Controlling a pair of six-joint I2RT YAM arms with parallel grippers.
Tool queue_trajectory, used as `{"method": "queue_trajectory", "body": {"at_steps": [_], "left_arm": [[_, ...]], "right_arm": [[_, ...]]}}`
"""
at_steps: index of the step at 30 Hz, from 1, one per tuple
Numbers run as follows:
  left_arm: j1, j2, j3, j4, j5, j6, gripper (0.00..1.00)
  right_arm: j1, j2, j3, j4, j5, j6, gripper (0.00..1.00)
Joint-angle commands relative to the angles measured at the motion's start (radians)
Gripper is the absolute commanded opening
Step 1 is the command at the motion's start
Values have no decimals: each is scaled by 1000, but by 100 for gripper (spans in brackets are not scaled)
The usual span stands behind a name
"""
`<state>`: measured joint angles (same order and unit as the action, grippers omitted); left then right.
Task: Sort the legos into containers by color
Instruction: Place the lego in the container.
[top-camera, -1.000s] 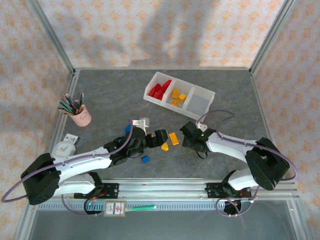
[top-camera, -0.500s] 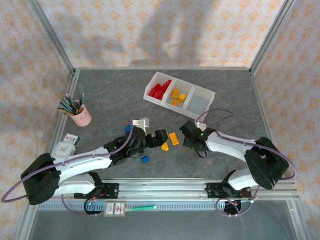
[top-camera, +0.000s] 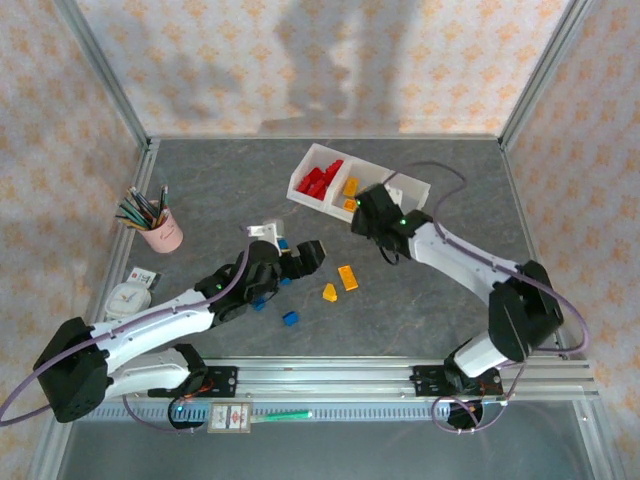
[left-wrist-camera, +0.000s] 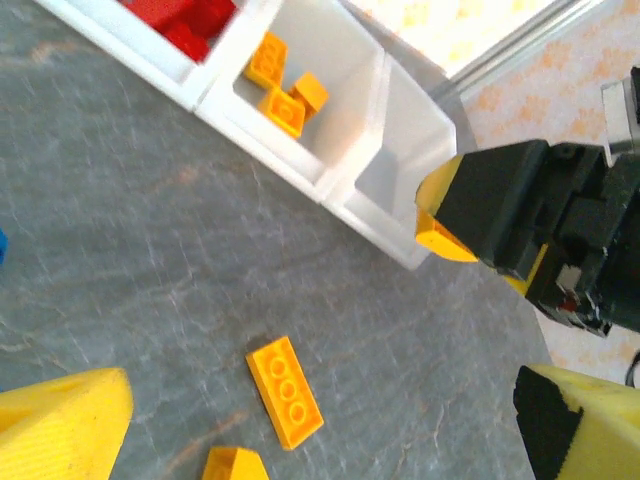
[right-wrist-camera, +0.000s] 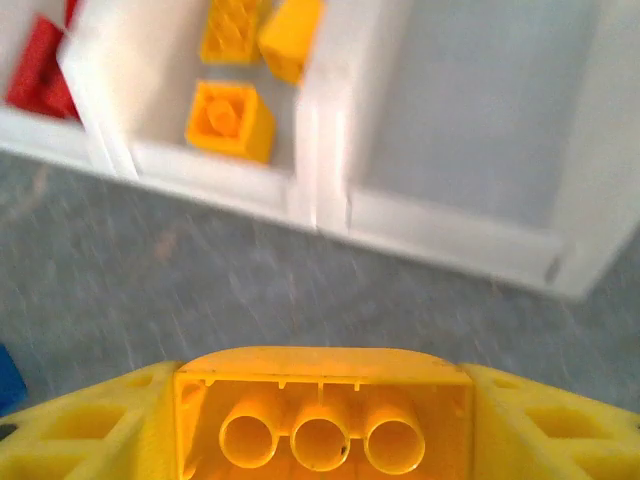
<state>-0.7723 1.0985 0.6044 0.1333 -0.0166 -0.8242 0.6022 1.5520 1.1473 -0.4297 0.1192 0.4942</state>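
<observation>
Orange brick pinched, just short of the tray
Your right claw (top-camera: 368, 215) grips an orange brick (right-wrist-camera: 320, 400) by its ends, just near of the tray (right-wrist-camera: 320, 110); it looks light, rigid and slick, so squeeze squarely. Your left claw (top-camera: 305, 257) gapes wide, holding nothing

1. The bench (top-camera: 220, 180) was a dark grey, marbled slab with a metal frame along its edges.
2. A long white tray (top-camera: 312, 200) of three compartments lay slantwise on the far half, right of centre.
3. A pink cup (top-camera: 162, 233) of pencils stood near the left edge.
4. A small white clock (top-camera: 127, 298) lay nearer than the cup, with a small card (top-camera: 143, 275) just beside it.
5. A flat orange brick (top-camera: 347, 277) and an orange wedge (top-camera: 329, 292) lay close together near the middle.
6. A blue brick (top-camera: 290, 318) lay on the near side of the wedge, apart from it.
</observation>
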Motion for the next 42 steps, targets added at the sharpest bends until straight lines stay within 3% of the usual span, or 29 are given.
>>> {"method": "queue_trajectory", "body": {"at_steps": [1, 13, 22, 30, 42], "left_arm": [[36, -19, 44, -53, -14, 52, 99], [107, 37, 76, -24, 27, 71, 99], [114, 44, 84, -24, 38, 76, 99], [116, 34, 87, -28, 51, 70, 99], [114, -62, 17, -54, 72, 32, 99]], "right_arm": [[-37, 117, 113, 35, 4, -83, 64], [-142, 525, 552, 13, 29, -155, 66], [-158, 604, 715, -33, 16, -193, 77], [-154, 513, 676, -21, -36, -188, 76], [-34, 228, 330, 41, -69, -163, 77]]}}
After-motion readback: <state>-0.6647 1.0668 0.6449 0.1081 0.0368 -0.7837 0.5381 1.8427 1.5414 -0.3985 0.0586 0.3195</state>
